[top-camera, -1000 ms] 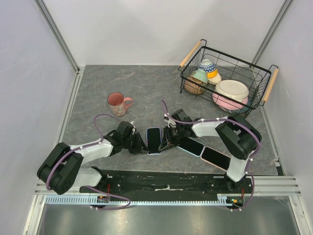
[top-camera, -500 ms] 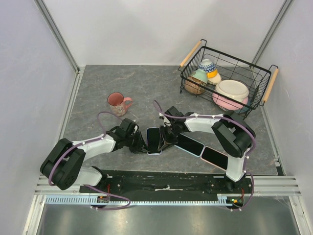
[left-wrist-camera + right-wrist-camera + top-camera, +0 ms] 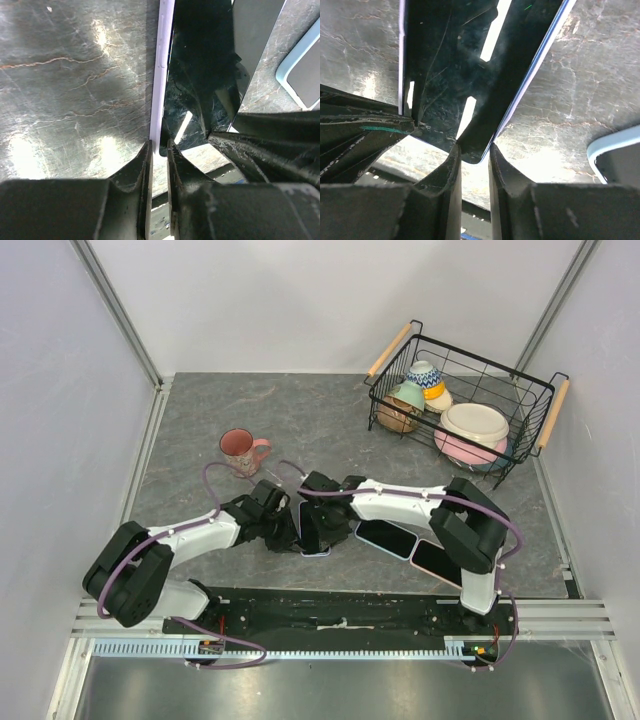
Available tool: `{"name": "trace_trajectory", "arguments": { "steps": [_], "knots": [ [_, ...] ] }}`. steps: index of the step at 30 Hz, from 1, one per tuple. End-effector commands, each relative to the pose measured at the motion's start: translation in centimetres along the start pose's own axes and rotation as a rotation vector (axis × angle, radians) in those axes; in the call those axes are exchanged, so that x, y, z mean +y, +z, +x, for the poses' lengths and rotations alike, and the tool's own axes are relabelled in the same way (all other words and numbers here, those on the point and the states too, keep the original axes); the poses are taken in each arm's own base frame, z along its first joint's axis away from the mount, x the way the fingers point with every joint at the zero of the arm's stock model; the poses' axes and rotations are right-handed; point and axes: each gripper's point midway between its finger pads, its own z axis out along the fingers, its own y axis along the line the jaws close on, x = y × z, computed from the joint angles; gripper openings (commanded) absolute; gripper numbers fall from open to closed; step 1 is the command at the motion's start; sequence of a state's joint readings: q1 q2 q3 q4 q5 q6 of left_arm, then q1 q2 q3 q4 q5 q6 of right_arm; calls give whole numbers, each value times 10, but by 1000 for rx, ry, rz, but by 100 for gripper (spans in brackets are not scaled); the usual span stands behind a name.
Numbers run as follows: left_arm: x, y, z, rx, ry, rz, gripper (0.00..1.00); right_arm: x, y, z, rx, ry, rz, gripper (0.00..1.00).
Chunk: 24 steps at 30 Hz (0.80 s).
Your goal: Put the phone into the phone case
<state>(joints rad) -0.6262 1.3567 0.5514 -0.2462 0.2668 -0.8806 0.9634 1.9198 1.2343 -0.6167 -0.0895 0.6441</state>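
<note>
Right gripper (image 3: pixel 473 151) swung left, clamping phone (image 3: pixel 445 60); left gripper (image 3: pixel 159 147) pinches case (image 3: pixel 162 60).
Two similar slabs (image 3: pixel 389 538) beside, mug (image 3: pixel 240 450), basket (image 3: pixel 389 350) behind, grey stone table (image 3: pixel 300 410).

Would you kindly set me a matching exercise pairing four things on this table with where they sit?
1 mug
2 basket
3 phone with lavender case
4 spare phone

A far right corner
B between left hand and right hand
C near side, right of centre
D left of centre, standing alone

Pairs: 1-D, 2-A, 3-B, 4-C
</note>
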Motion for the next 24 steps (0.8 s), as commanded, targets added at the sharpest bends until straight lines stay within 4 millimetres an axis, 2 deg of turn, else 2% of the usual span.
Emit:
{"name": "trace_trajectory", "arguments": {
  "steps": [1, 8, 15, 19, 22, 24],
  "knots": [
    [-54, -15, -15, -40, 77, 168, 5, -95, 87, 99, 140, -257, 546, 0],
    [-65, -32, -24, -94, 89, 190, 6, -92, 90, 98, 119, -278, 595, 0],
    [-66, -36, -24, -112, 102, 199, 11, -86, 84, 93, 104, -290, 548, 0],
    [-65, -42, -27, -144, 108, 201, 19, -75, 77, 80, 69, -263, 453, 1],
    [-65, -46, -30, -168, 113, 203, 26, -61, 63, 63, 30, -238, 375, 4],
    [-65, -50, -31, -185, 116, 205, 32, -45, 46, 46, -35, -227, 319, 5]
  ]
}}
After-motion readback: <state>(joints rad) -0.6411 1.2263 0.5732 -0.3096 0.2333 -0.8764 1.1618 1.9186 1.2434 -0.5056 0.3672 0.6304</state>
